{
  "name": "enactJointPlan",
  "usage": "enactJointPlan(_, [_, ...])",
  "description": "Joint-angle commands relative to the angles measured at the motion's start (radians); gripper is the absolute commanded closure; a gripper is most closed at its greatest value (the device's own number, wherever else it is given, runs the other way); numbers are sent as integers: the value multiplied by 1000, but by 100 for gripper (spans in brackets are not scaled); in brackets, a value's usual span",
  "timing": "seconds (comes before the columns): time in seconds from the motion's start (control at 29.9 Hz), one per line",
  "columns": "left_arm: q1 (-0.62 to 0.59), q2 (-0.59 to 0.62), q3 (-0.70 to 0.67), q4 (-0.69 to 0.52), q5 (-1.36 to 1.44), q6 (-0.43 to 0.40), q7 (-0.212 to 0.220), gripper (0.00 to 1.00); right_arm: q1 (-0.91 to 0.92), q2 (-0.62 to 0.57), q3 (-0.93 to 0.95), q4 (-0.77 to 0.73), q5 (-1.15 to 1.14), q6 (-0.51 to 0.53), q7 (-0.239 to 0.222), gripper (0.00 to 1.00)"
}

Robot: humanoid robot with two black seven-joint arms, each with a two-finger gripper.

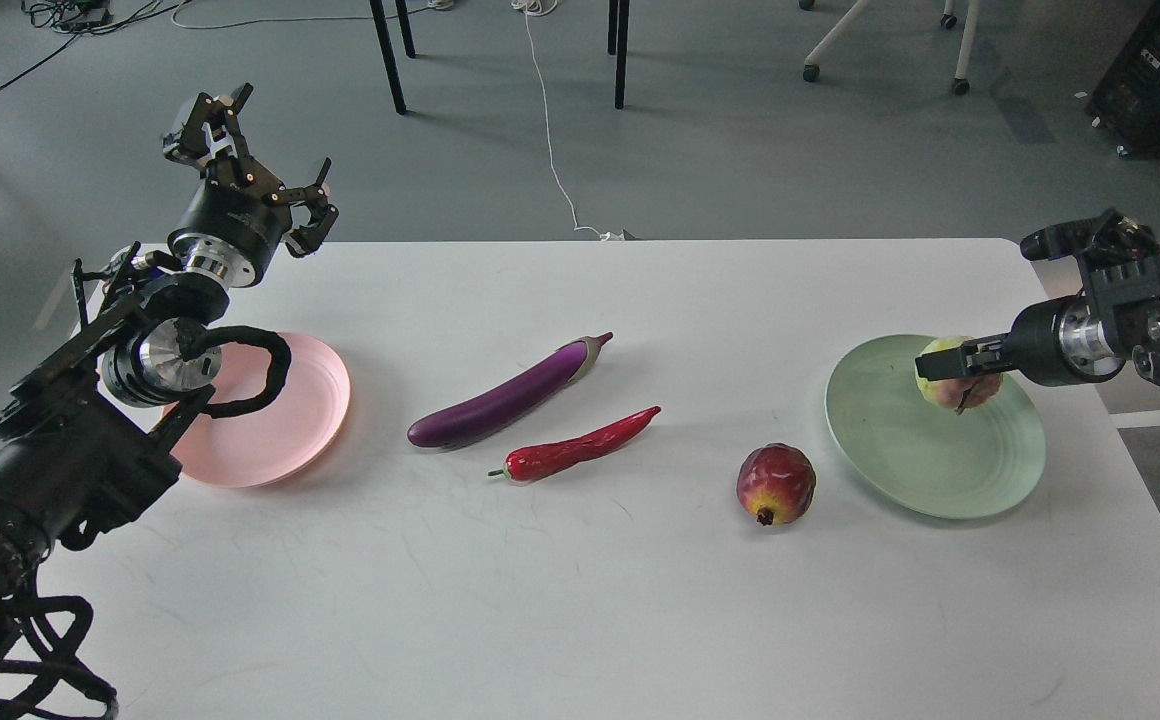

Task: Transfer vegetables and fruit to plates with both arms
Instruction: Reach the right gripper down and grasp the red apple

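The right tool (952,372) grips the peach-like fruit (952,392) over the green plate (900,450), seemingly to set it down, while the left tool (255,160) hangs spread wide and empty above the pink plate (310,400), leaving eggplant (505,400), chili (580,450) and pomegranate (776,484) waiting on the bench (580,600).

Both arms were black and made of thick round segments, and each one had a shiny silver metal ring at the wrist. On the left arm (90,420) a black cable in a woven sleeve made a loop beside the silver joint, more black cables hung in a bundle near the lower edge, and its gripper (255,165) was a black claw with small orange-brown and white details. The right arm (1130,320) had ribbed black housing and a dark slim gripper (950,362).
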State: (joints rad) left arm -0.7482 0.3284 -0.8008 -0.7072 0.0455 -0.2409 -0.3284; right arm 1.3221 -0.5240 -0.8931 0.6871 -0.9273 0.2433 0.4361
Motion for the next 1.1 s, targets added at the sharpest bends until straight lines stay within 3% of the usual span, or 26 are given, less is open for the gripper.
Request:
enactJointPlan(0.0, [0,3,0,0,1,0,0,2,-11,9,5,-1,-2,-10,-3,20])
enactJointPlan(0.13, [0,8,0,0,1,-1,-1,2,3,13,-1,0,-11,-9,-5,6])
enactJointPlan(0.23, [0,9,0,0,1,-1,-1,2,32,7,-12,-1,-68,1,-3,4])
enactJointPlan(0.4, [1,6,0,0,1,0,-1,2,155,18,-6,29,-124,5,-5,4])
enactJointPlan(0.63, [-2,5,0,0,1,2,-1,2,359,87,14,299,-44,28,-10,4])
enactJointPlan(0.77, [-3,9,0,0,-1,3,-1,2,378,162,-50,433,35,28,-13,4])
enactJointPlan(1.07, [3,38,-2,0,-1,0,-3,2,321,223,-115,448,39,17,-11,5])
